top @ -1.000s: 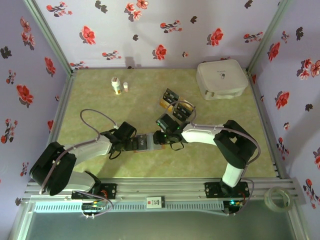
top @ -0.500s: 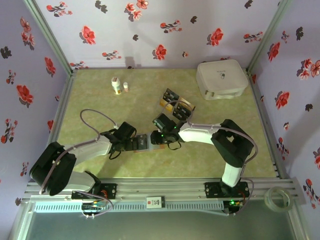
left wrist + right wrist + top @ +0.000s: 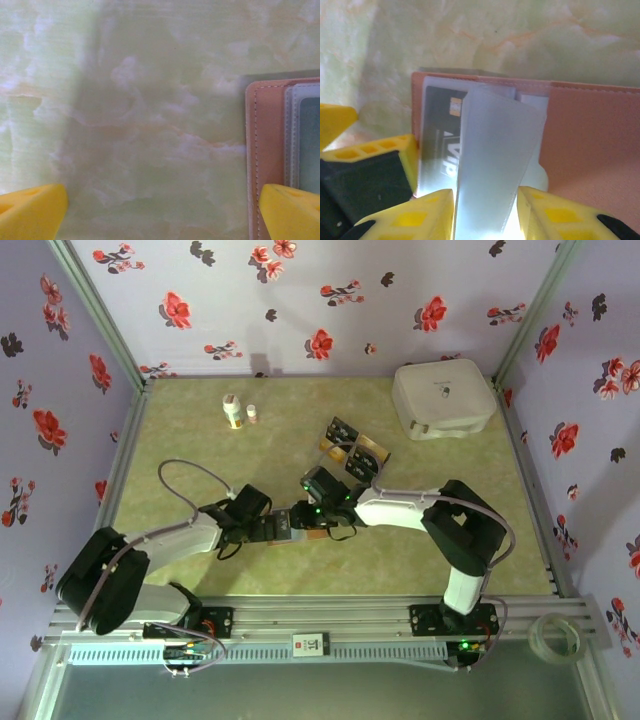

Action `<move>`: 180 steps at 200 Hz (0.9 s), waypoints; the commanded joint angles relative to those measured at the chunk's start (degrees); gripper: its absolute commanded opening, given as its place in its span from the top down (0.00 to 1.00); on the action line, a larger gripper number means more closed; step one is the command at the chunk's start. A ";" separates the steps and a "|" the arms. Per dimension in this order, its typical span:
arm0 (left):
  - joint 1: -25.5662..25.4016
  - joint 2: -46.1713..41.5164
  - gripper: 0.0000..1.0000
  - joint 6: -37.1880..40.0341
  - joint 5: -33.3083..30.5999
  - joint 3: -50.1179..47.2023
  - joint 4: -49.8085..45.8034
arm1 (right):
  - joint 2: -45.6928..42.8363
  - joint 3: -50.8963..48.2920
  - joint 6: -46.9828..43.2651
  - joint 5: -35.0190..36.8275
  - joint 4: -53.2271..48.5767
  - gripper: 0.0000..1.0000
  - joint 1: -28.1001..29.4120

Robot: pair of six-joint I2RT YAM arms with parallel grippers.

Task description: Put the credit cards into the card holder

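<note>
You are working at the open reddish-brown leather card holder [image 3: 590, 130], lying near-centre between both arms: the right gripper [image 3: 485, 212], the nearer one, is reaching leftward with its jaws part open around a pale grey thin sheet [image 3: 495, 150] running lengthwise into the holder beside a black card [image 3: 440, 135], while the left gripper [image 3: 160, 215] is standing with its jaws wide apart over the holder's left edge.

The card holder [image 3: 592, 140] lies open and flat, reddish-brown with a stitched edge, across the middle and right of the right wrist view. A black card [image 3: 440, 137] with a gold chip sits in its left pocket, and a translucent grey sleeve [image 3: 495, 150] lifts off the pocket beside it. In the left wrist view its stitched corner [image 3: 265, 145] shows at the right edge, grey-blue inside. The other credit cards [image 3: 350, 452], black and gold, cluster just above centre in the top view.
</note>
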 commanded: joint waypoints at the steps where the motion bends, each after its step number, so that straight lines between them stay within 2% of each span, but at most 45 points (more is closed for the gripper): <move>1: 0.21 -3.49 0.00 -1.19 -1.35 -0.91 -2.97 | -1.49 1.69 2.30 -1.52 2.55 0.62 0.77; 75: 3.09 -17.51 0.00 -2.51 -5.56 -2.08 -9.85 | 6.09 5.71 5.92 -2.53 7.86 0.63 2.56; 142: 4.88 -22.71 0.00 -2.50 -5.65 -3.55 -12.21 | 12.06 9.16 9.20 -3.98 11.61 0.63 4.18; 180: 5.10 -22.51 0.00 -1.94 -5.56 -3.64 -12.42 | 11.06 9.81 9.02 -4.16 11.40 0.60 4.28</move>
